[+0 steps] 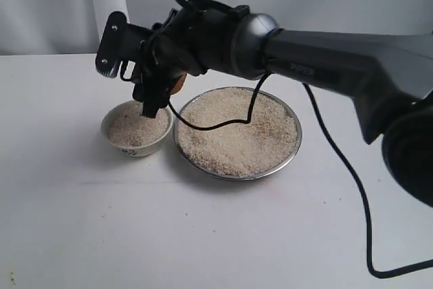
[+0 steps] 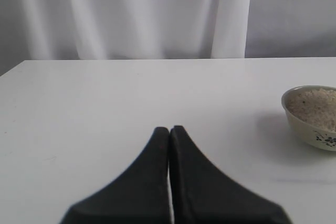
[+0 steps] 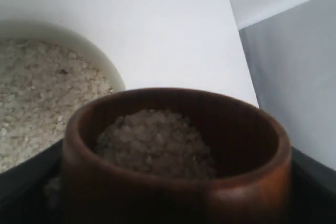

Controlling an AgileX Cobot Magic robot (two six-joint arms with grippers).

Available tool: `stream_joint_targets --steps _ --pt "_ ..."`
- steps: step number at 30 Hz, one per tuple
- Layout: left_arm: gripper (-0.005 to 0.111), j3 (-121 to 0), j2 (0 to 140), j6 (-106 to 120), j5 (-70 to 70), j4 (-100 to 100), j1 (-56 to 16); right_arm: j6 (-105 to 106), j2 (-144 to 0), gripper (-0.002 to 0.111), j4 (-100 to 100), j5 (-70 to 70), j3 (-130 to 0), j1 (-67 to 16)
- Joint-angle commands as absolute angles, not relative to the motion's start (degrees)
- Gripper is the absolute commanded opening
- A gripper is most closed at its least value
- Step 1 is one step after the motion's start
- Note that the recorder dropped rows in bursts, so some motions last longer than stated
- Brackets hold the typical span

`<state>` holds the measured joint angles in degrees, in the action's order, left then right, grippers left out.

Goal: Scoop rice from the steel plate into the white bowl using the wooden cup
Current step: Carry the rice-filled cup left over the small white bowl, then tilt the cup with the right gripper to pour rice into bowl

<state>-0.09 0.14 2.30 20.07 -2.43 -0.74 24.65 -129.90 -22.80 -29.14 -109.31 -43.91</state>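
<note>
The right pincer (image 1: 152, 96) is clamping the wooden cup (image 3: 173, 182) just above the white bowl (image 1: 135, 147), on the side nearest the steel plate (image 1: 238, 175) — a mound of rice (image 3: 155, 140) is sitting in the cup. Bowl and plate are standing side by side on the table (image 1: 88, 235), both carrying rice. The left pincer (image 2: 169, 132) is hovering low over the table, its fingers pressed together — gripping nothing.
</note>
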Motion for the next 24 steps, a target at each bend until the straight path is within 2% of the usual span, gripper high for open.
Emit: stream_joint_targets --steps 1,24 --pt "0.0 0.0 0.0 2.1 19.7 -2.4 -0.9 25.7 -132.0 0.0 -30.1 -31.5 -110.8 -46.0" --pt "0.0 0.0 0.0 2.1 19.7 -2.4 -0.9 31.9 -135.3 0.0 -55.7 -40.8 -110.8 -50.8"
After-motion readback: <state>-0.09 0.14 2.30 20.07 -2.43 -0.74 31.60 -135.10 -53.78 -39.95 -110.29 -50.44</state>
